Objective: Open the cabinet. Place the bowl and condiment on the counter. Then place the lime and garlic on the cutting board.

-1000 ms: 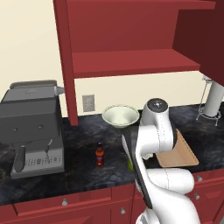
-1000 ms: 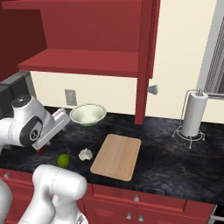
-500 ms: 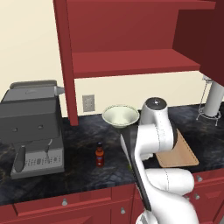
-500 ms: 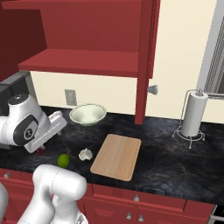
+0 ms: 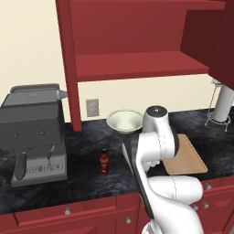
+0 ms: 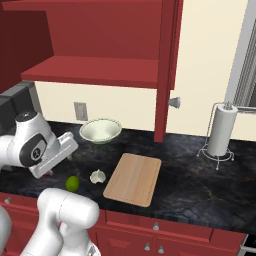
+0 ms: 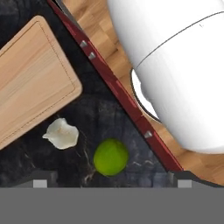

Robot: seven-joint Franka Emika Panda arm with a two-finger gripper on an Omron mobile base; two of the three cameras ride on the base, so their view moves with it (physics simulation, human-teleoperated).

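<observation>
So the cabinet (image 5: pixel 137 68) is wide open, both doors swung out, and the one shelf I can see has nothing sitting on it. The bowl (image 5: pixel 124 121) is down on the counter (image 6: pixel 200 175) near the back wall below the shelf, and it looks empty too. The condiment (image 5: pixel 104 162) stands upright out on the counter in front of the bowl, beside the coffee machine (image 5: pixel 34 132); it has a red label but the print is way too small to read.

The lime (image 7: pixel 111 157) and garlic (image 7: pixel 61 133) sit just beside each other on the stone, close to the corner of the cutting board (image 7: pixel 30 83) but not on it. The board is bare. The gripper (image 7: pixel 109 183) hangs right above the lime, fingers spread wide, pinching nothing.
</observation>
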